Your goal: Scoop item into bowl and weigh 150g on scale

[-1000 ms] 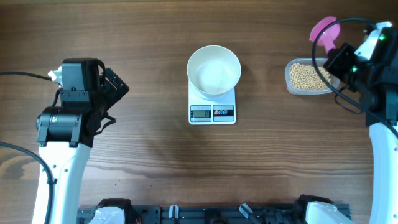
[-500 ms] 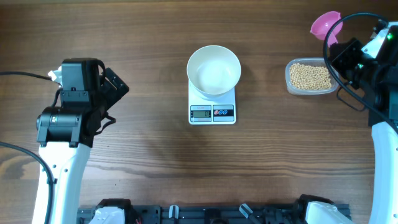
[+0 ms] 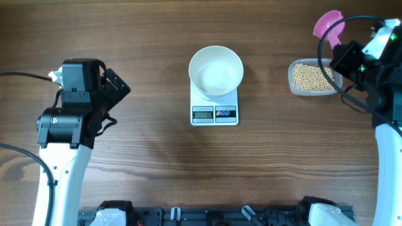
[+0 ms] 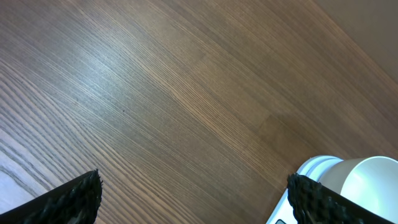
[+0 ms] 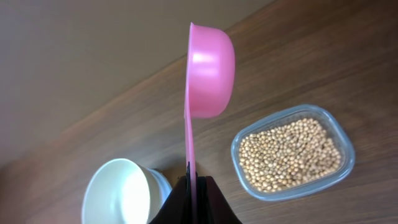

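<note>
Right gripper (image 5: pixel 193 186): clenched on the thin flat handle of the pink scoop (image 5: pixel 209 67), fingers pinching the handle's lower end. The scoop stands on edge in the right wrist view with its cup uppermost (its open side faces away, so I cannot tell whether it holds anything). Seen from overhead, it is well to the right of the scale (image 3: pixel 214 113) and further back than the scale's rear edge.

Left gripper (image 4: pixel 196 202): released, jaws spread wide with nothing between them. It sits well to the left of the scale, over bare wooden table (image 3: pixel 157 157). In the left wrist view the scale's corner shows just inside the right fingertip.

Bowl (image 3: pixel 216 70): upright on the scale's platform and covering most of it. Its inside shows plain white. The display and dark button panel on the scale's front edge are uncovered, but the reading is too small to make out.

Beans (image 3: pixel 311 76): tan and round, lying in a layer in the clear plastic container (image 3: pixel 291 76). The container is on the table to the right of the scale, well apart from it and about level with the bowl. The scoop's cup is near the container's far right corner, apart from the beans.
</note>
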`<state>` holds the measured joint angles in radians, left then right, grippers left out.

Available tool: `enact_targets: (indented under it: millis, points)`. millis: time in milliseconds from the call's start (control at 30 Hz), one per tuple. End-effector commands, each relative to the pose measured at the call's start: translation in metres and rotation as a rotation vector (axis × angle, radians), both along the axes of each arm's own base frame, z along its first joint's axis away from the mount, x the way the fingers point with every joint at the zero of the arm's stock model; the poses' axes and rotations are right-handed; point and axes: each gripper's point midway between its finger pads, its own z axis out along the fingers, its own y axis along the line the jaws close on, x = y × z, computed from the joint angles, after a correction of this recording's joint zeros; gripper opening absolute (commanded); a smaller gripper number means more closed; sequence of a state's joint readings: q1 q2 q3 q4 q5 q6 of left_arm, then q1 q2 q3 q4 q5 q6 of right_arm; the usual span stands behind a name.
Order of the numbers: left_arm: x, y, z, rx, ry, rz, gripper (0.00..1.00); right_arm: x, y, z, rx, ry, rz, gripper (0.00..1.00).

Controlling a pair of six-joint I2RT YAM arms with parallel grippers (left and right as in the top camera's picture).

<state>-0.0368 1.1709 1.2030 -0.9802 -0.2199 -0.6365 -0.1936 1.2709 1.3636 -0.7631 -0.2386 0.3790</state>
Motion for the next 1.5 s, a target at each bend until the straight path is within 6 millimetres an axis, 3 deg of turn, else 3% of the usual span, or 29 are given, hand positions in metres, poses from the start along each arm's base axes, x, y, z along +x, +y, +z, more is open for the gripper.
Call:
enact_targets:
  millis: [0, 900, 1033, 1067, 1167, 1233, 1300, 1367, 1467]
  points:
    - [0.001, 0.004, 0.0, 0.013, 0.003, 0.011, 1.0, 0.0, -0.004, 0.005, -0.12, -0.022, 0.069, 0.04]
    - [0.007, -0.003, 0.003, -0.024, -0.026, -0.011, 1.0, -0.008, 0.0, -0.005, -0.186, 0.02, 0.15, 0.04]
    - [0.006, -0.048, -0.001, -0.2, -0.006, -0.216, 1.0, -0.008, 0.001, -0.005, -0.183, 0.019, 0.153, 0.04]
    - [0.005, -0.072, 0.001, -0.241, -0.01, -0.396, 1.0, -0.008, 0.001, -0.005, -0.18, 0.019, 0.156, 0.04]
    - [-0.016, -0.117, 0.006, -0.33, -0.011, -0.753, 1.0, -0.008, 0.003, -0.005, -0.175, 0.019, 0.162, 0.04]
    - [-0.032, -0.128, 0.005, -0.349, 0.005, -0.885, 1.0, -0.008, 0.003, -0.005, -0.174, 0.018, 0.164, 0.04]
    - [-0.044, -0.126, -0.002, -0.324, 0.054, -0.923, 1.0, -0.008, 0.003, -0.005, -0.173, 0.018, 0.164, 0.04]
    - [-0.044, -0.115, -0.009, -0.267, 0.091, -0.887, 1.0, -0.008, 0.003, -0.005, -0.173, 0.018, 0.164, 0.04]
    - [-0.041, -0.116, -0.008, -0.275, 0.079, -0.876, 1.0, -0.008, 0.005, -0.004, -0.167, 0.016, 0.171, 0.04]
